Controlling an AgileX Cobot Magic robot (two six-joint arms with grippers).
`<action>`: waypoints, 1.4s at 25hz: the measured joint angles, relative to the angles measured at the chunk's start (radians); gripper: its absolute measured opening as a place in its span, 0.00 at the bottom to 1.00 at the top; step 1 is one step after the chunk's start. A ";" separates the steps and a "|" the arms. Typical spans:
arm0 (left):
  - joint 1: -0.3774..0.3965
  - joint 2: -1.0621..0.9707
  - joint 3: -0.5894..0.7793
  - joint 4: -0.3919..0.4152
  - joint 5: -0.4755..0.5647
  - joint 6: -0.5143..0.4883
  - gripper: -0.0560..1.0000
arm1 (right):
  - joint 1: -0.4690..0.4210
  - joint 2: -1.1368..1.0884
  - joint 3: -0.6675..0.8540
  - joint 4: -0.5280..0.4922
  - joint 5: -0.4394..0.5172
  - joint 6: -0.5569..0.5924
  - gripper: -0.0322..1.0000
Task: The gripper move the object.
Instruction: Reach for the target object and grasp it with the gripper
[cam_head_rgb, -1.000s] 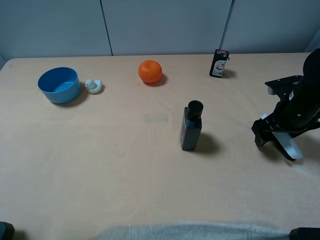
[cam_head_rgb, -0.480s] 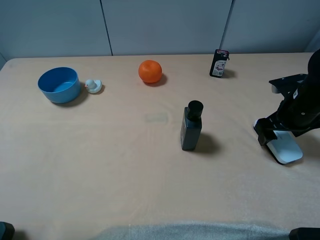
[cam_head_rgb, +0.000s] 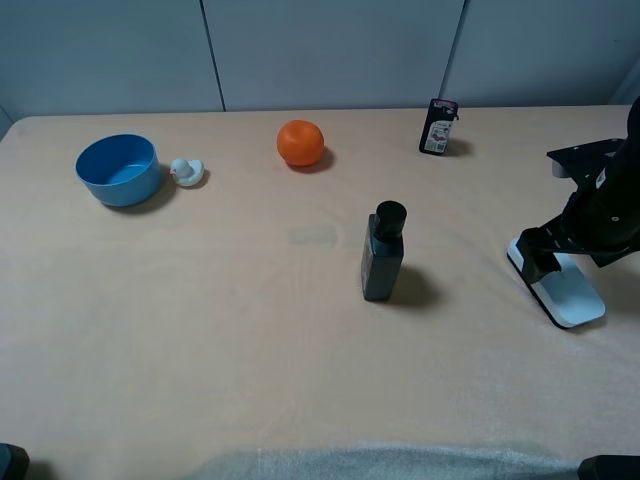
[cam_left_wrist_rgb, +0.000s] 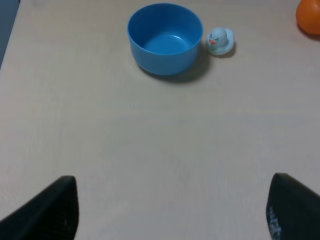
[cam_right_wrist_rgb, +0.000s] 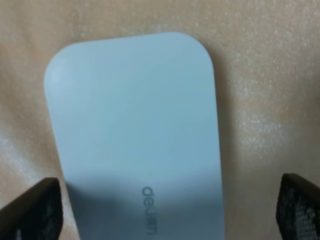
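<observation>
1. Over on the right of the table, near its edge, the eraser lies flat with its white face up, well apart from the dark bottle.
2. The right fingers are spread, one on each long side of the eraser near one end. There's a clear gap on one side, so nothing is pinched.
3. The left fingers are spread too, over bare table with nothing between them.
4. The eraser is a flat oblong with rounded corners and a smooth matt white top with small grey lettering. A dark edge shows underneath. The table wears a soft, faintly fuzzy beige cloth.
5. It's probably light and stiff and won't crush. Its smooth sides could slip, and it sits low, so the fingers must drop almost to the cloth.
6. The best hold looks like across the short width, on the two long sides, nearer the middle so it doesn't swing.
</observation>
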 joint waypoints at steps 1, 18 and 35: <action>0.000 0.000 0.000 0.000 0.000 0.000 0.83 | 0.000 0.000 0.000 0.000 0.000 0.000 0.66; 0.000 0.000 0.000 0.000 0.000 0.000 0.83 | 0.000 0.020 -0.001 0.005 -0.009 0.000 0.66; 0.000 0.000 0.000 0.000 0.000 0.000 0.83 | 0.000 0.065 -0.001 0.017 -0.011 0.000 0.66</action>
